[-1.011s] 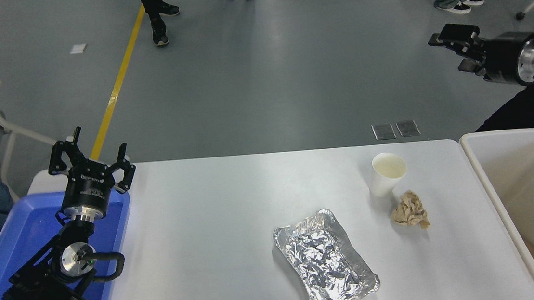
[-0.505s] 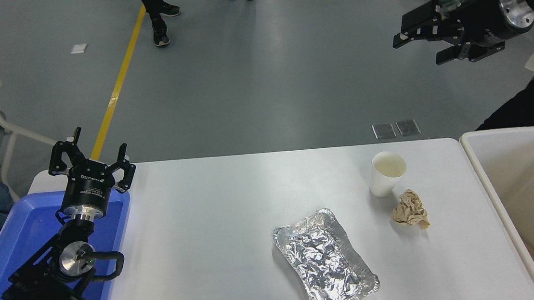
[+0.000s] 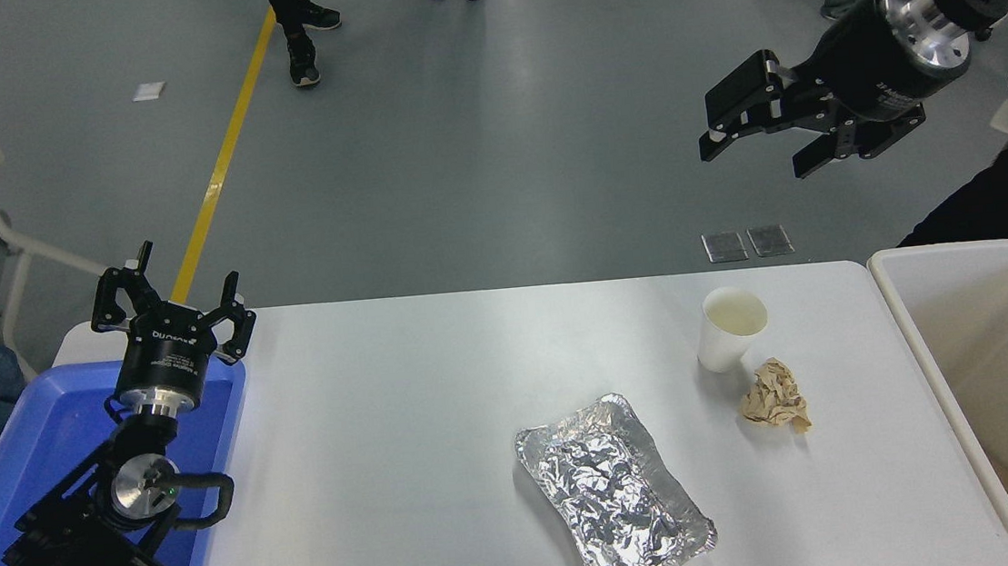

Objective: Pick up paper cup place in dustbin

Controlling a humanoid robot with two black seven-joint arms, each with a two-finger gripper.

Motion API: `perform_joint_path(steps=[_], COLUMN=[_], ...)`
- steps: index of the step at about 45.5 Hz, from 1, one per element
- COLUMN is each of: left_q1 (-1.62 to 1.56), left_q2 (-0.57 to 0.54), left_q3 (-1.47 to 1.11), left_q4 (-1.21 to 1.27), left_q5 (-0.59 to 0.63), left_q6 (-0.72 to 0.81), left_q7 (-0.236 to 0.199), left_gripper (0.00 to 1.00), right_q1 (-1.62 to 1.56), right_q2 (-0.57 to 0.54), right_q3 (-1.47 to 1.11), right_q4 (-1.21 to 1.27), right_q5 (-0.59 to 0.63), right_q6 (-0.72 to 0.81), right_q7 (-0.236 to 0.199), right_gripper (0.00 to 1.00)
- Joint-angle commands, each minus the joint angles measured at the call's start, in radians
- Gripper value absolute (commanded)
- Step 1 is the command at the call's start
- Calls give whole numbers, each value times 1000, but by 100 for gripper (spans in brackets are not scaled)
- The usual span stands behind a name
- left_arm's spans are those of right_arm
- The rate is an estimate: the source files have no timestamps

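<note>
Cup sits below and nearer than the right tool

The right tool (image 3: 752, 147), spread wide, hangs beyond the tabletop's (image 3: 440, 389) far edge; the small upright white paper cup (image 3: 731, 329) stands below it.

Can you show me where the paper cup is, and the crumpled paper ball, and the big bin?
paper cup (image 3: 728, 336): head view, on its white side wall.
crumpled paper ball (image 3: 774, 397): head view, on the middle of the tan wad.
dustbin (image 3: 920, 347): head view, on its left rim.
</note>
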State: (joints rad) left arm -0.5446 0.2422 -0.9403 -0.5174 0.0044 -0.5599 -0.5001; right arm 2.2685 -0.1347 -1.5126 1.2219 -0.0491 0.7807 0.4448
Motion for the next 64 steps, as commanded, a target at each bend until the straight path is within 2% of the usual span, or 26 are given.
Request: perform_joint_path(steps=[1, 26, 48, 64], left_q1=[0, 0, 0, 0], left_q2=[0, -1, 0, 0], left_q3=[0, 0, -2, -2], left_q4=[0, 0, 0, 0], left_q5=[0, 0, 0, 0], left_q6=[0, 0, 0, 0], left_q7=[0, 0, 0, 0], left_gripper=[98, 98, 98, 98], right_q1=[17, -41, -388, -642], right_q2=[67, 61, 58, 61], right_q3=[-63, -61, -38, -31], right_q4=[59, 38, -237, -469], right_q5=[-17, -18, 26, 28], right_q6=[5, 5, 5, -155], right_q7=[-37, -35, -37, -37], right_gripper=[100, 100, 100, 100])
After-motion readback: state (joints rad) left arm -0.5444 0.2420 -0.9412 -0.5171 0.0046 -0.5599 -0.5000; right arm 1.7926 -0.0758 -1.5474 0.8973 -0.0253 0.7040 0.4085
